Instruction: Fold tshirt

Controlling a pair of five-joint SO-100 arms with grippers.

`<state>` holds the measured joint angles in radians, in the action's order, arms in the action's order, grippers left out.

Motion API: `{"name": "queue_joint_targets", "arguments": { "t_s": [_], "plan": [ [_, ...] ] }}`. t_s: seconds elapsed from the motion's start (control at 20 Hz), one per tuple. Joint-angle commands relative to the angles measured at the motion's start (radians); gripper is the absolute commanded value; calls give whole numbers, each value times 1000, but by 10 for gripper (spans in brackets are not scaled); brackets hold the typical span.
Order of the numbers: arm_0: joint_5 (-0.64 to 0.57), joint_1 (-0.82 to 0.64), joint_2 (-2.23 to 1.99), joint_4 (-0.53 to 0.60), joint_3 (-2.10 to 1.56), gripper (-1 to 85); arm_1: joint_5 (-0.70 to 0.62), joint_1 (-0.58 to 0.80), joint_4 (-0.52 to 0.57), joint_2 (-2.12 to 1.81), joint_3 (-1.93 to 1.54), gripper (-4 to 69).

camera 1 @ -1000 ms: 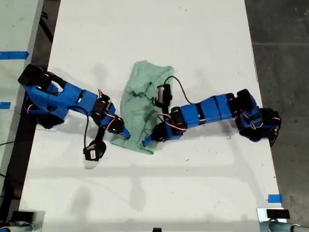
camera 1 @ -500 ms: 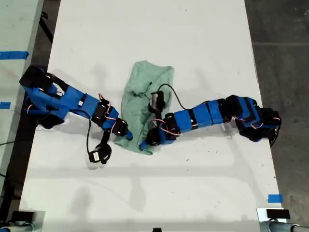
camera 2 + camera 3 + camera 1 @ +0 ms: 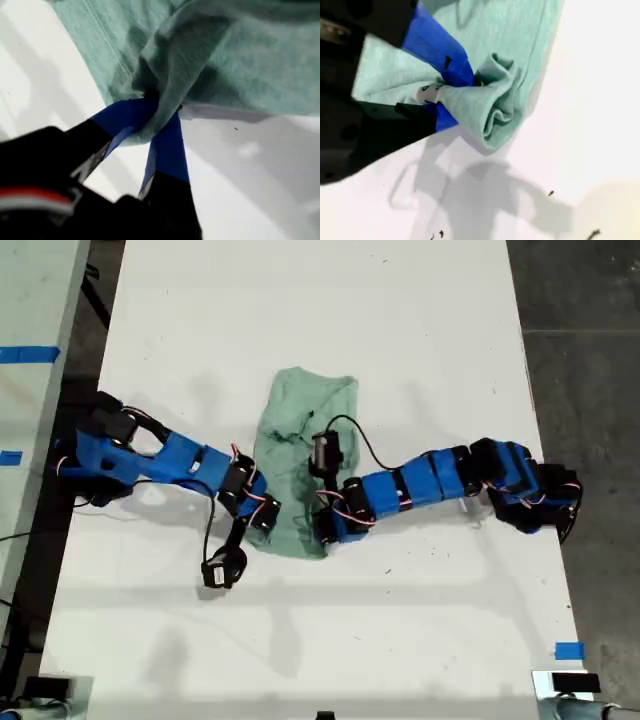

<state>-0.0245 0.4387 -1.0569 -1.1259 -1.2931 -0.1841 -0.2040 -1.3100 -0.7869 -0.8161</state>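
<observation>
Tshirt (image 3: pixel 300 455) lies bunched at centre of the exterior view on the white desk (image 3: pixel 400 320). My first hand (image 3: pixel 160 112) and my second hand (image 3: pixel 452 92) each pinch its lower hem. Judged light, limp, slippery; edges are the best hold.

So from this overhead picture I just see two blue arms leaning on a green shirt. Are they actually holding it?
Observer: Yes. The first wrist view shows the first tool shut on a pinch of the t-shirt at its edge.
Operator: And the other one?
Observer: The second wrist view shows the second tool clamped on the cloth too.
Operator: Just one layer of it?
Observer: No, several layers curl together in a bunch just past its blue fingers.
</observation>
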Motion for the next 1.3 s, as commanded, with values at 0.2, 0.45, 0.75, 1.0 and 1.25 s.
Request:
{"name": "queue_joint_targets", "arguments": {
  "t_s": [0.2,0.45,0.75,1.0,1.25],
  "plan": [
    [-147,158,163,-64,600,0,-43,-265,-54,-222,35,-21],
    [-143,199,150,-21,597,0,-43,-325,-2,-238,63,-21],
    [-403,-91,-54,-370,578,0,-229,-25,-279,-451,-40,-21],
    [-681,-442,-138,-453,568,0,-509,268,-314,-597,-124,-21],
    [-861,-673,-35,-416,554,0,-730,489,-270,-614,-224,-21]
  ]
}}
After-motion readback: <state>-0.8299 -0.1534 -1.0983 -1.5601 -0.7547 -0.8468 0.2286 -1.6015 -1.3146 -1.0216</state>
